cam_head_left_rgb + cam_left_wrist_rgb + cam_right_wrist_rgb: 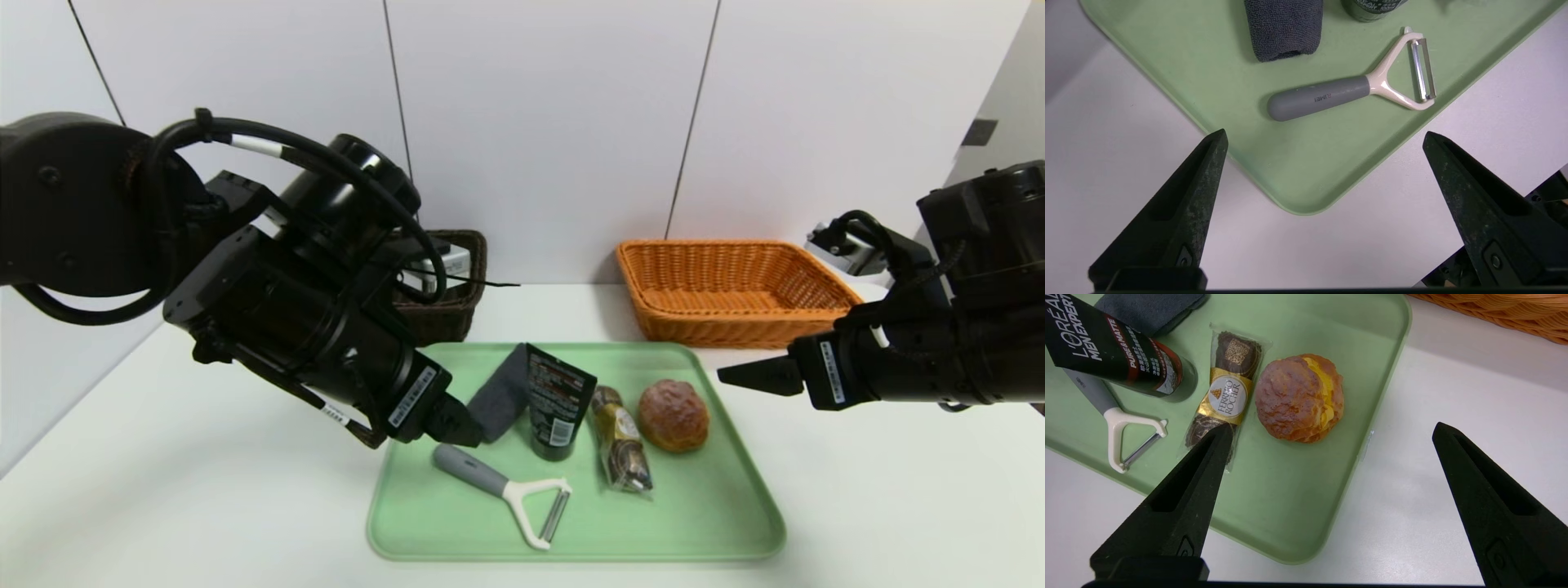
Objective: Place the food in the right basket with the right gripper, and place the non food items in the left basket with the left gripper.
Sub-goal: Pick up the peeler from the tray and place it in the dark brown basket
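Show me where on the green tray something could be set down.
The green tray has bare patches between the snack and its front right corner, and below the peeler's grey handle toward the front left corner. It is crowded where cloth, tube, snack and bun line up.

We see bright, even lighting in all three views. Soft shadows sit under the peeler (482,476) and cloth (1286,28). We get a broad faint shadow beside the orange basket (1515,312) on the table (1433,477). Small glints on the wrapper (1229,396). Head view slightly soft; wrist views crisper. Light source: can't tell.
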`<action>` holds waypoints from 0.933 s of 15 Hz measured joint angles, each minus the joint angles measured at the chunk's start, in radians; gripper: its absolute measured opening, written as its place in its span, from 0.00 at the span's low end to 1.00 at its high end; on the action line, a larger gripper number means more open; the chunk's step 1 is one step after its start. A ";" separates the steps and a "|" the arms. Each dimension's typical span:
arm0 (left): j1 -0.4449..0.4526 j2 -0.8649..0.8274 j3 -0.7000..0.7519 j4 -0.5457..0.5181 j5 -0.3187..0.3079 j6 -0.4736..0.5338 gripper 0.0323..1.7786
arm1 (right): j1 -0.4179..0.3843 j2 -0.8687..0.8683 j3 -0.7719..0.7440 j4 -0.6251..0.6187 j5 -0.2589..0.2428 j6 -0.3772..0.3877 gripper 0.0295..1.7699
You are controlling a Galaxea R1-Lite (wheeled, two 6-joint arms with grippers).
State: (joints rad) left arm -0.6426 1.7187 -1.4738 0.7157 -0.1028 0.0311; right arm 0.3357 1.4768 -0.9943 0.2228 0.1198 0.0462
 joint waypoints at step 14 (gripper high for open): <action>0.002 0.138 -0.029 0.071 -0.212 0.780 0.95 | 0.006 0.001 0.006 0.001 -0.002 0.003 0.96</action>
State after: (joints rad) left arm -0.6402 1.8564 -1.5032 0.7866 -0.3145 0.8106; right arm 0.3419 1.4779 -0.9881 0.2236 0.1179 0.0489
